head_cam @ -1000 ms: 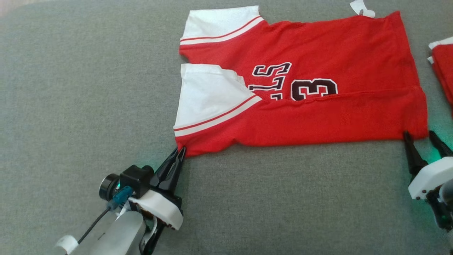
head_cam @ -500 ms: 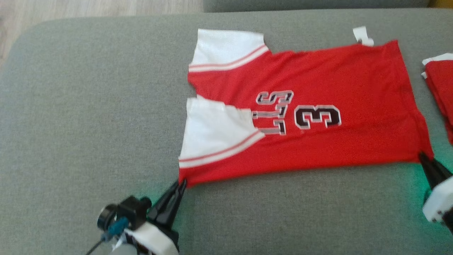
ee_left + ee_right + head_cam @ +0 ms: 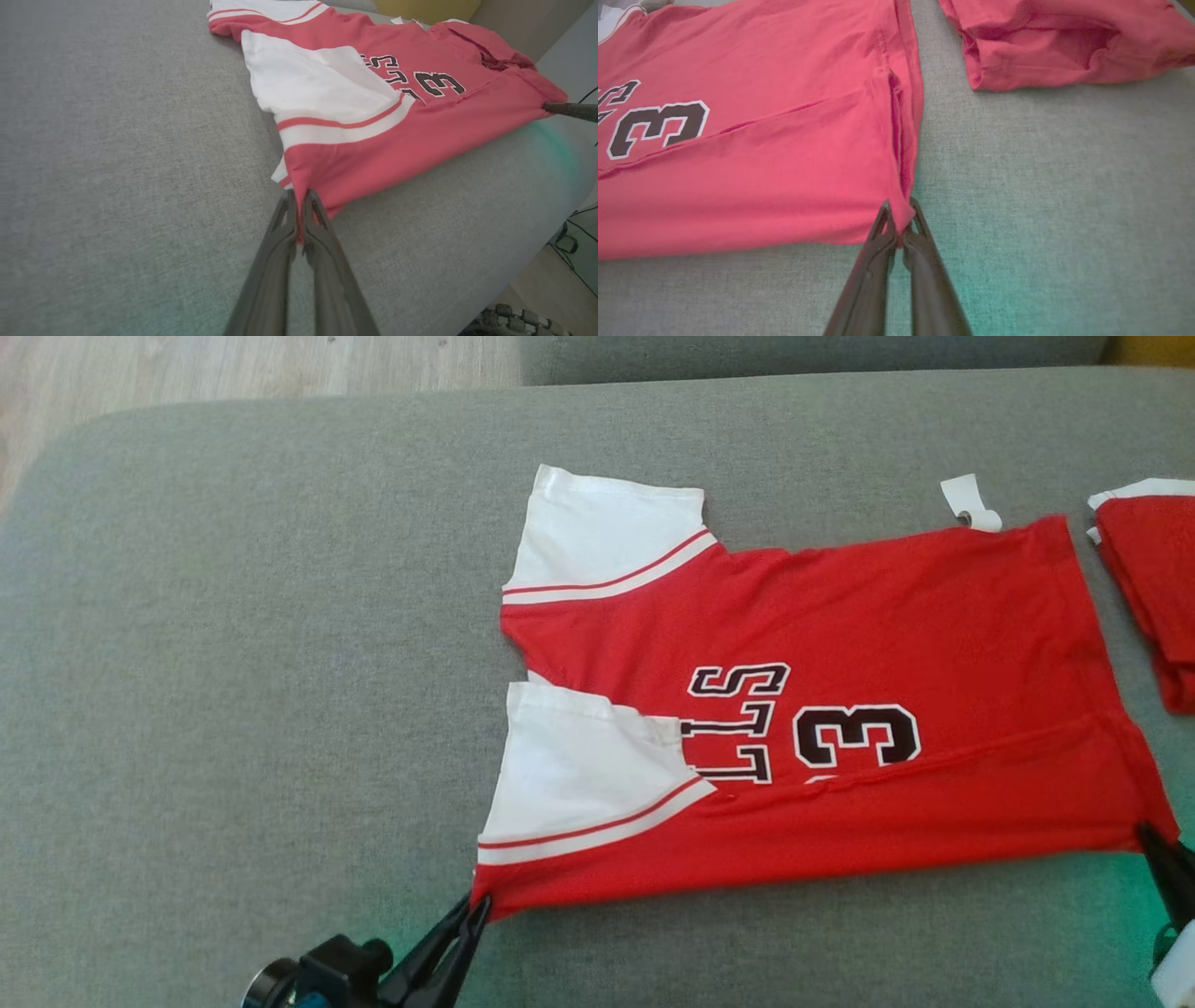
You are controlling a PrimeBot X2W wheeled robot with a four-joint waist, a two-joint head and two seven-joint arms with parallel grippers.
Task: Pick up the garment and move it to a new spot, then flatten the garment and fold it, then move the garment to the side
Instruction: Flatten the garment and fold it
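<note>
1. Left gripper (image 3: 476,907) is pinching fully closed on the near corner of the red and white jersey (image 3: 840,616) at its sleeve end. In the left wrist view its fingertips (image 3: 306,210) are meeting on red cloth just below the white sleeve (image 3: 322,79).
2. Right gripper (image 3: 900,214) is likewise clamping tight on the near hem corner, with a small tuck of red cloth showing between its tips.
3. The jersey is lying flat across the grey cushion (image 3: 233,709), sleeves toward the robot's left and hem toward its right. Its near long side is lying turned over onto the front, covering the bottom of the printed 3 (image 3: 857,735).
4. Holding both ends of that near side is probably keeping the folded strip taut and straight, so the jersey can be drawn toward the near side without sagging in the middle.
5. On the right, room is running short: a second red garment (image 3: 1153,588) is sitting just beside the hem, with only a narrow grey strip between them.
6. On the left, a wide bare stretch of cushion is offering the freest room, ending in a rounded corner with wooden floor (image 3: 187,373) beyond.
7. At the far side, a white tag (image 3: 969,504) is sticking out from the jersey, with cushion showing beyond it.
</note>
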